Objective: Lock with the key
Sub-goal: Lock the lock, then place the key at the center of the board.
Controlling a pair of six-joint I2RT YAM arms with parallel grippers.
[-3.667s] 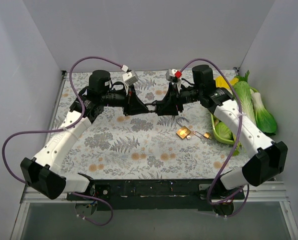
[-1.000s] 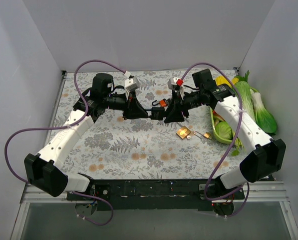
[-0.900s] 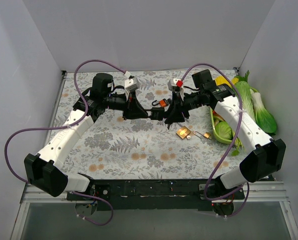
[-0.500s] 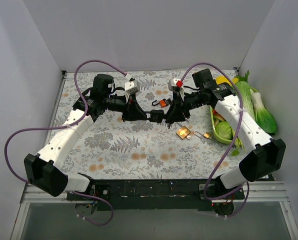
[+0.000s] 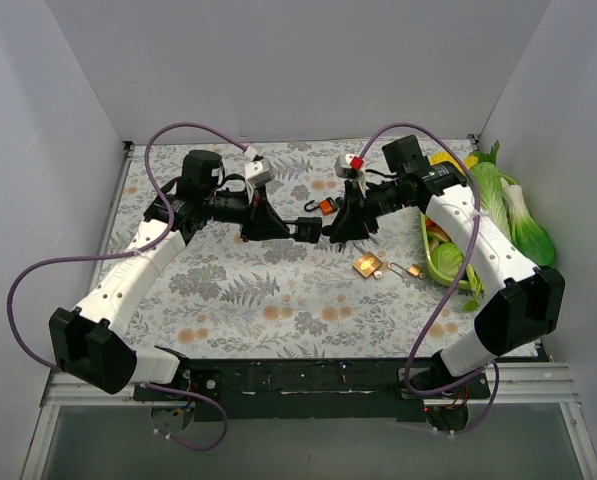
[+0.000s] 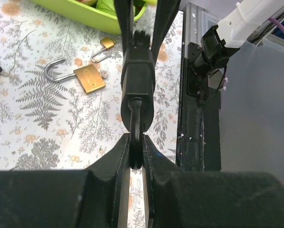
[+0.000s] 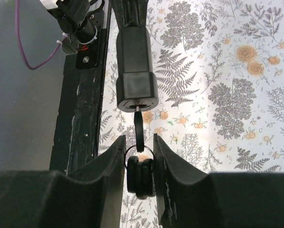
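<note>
My left gripper (image 5: 281, 228) is shut on the shackle (image 6: 136, 135) of a black padlock (image 5: 306, 230) and holds it in the air above the middle of the table. The padlock's body points away in the left wrist view (image 6: 138, 78). My right gripper (image 5: 336, 226) faces it and is shut on the black heads of a key bunch (image 7: 141, 175) on a ring. One key (image 7: 139, 129) reaches from the ring up into the keyhole at the padlock's bottom (image 7: 136, 90). My right fingers (image 7: 116, 156) close on both sides of the key heads.
A brass padlock (image 5: 367, 266) with its shackle open lies on the flowered cloth, and a smaller brass one (image 5: 412, 270) lies to its right. A small orange lock (image 5: 324, 206) lies behind the grippers. A green tray (image 5: 440, 262) and leafy vegetables (image 5: 513, 215) fill the right side.
The two grippers have come down, and the padlock and key are still close together. The key now sits at the keyhole. The orange lock came into view behind the grippers.
</note>
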